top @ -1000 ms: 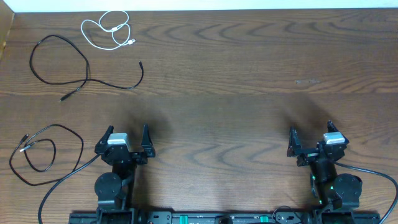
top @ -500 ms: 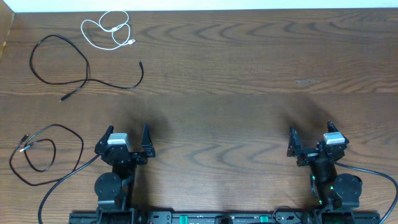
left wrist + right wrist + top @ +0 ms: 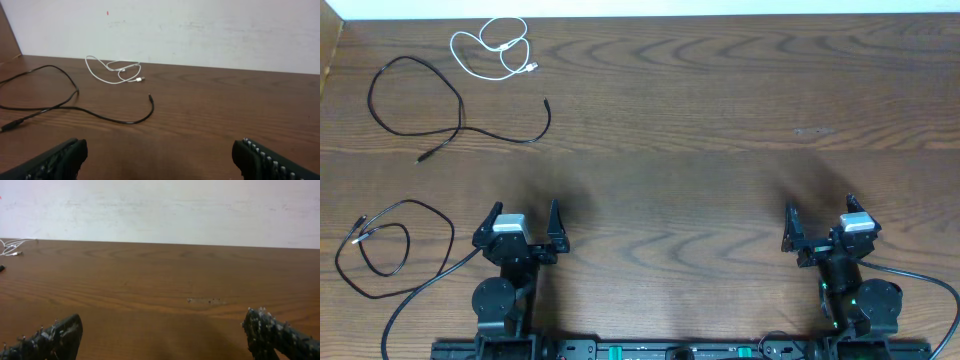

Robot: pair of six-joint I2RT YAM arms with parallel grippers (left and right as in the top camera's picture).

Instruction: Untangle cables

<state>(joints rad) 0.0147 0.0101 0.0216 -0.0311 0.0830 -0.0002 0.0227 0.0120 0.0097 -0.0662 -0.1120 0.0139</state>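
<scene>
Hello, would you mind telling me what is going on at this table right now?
Nothing is being handled at this moment. Both arms sit at the near edge, with the left gripper and the right gripper open and empty. The three cables lie apart on the left side of the table: the white cable coiled at the far edge, one black cable in front of it, and the other black cable looped beside the left arm.

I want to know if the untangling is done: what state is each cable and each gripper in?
white cable: loosely coiled on itself, apart from both black cables.
upper black cable: one open loop crossing itself, both ends free, touching no other cable.
lower black cable: loosely coiled, separate from the other two.
left gripper: open, holding nothing.
right gripper: open, holding nothing.
</scene>
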